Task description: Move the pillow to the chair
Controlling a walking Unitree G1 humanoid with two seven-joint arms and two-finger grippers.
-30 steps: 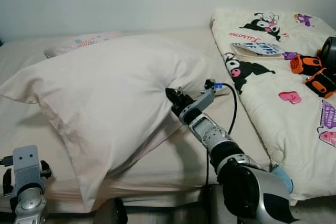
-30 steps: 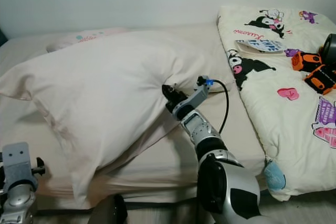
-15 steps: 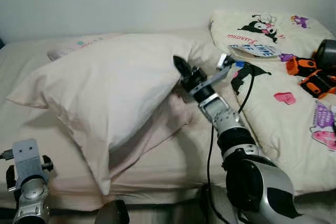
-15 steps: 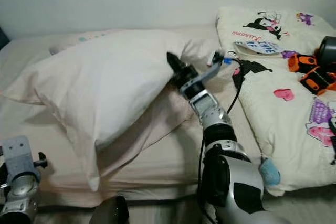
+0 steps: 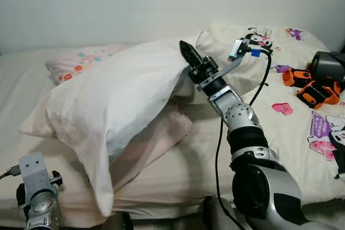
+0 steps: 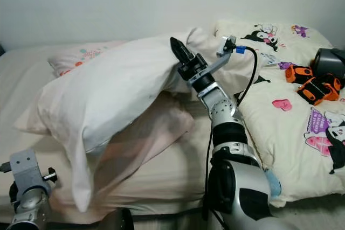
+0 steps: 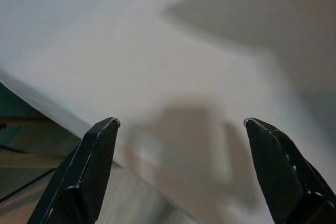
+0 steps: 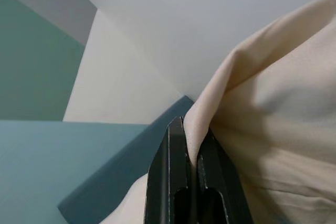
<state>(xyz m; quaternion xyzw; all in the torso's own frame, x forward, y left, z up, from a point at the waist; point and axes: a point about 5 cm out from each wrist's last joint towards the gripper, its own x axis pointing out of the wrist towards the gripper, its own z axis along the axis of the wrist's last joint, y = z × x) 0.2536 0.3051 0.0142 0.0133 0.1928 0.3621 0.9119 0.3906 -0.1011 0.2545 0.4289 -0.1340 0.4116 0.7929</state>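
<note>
Fingers of the right gripper are pinched on the pillow edge — it is held raised above the bed. Left gripper fingers are spread, low. No chair is seen — carrying is left.

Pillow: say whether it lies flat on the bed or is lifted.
Lifted at one edge: the right gripper pinches the pillow there, and its far corner hangs over the bed.
</note>
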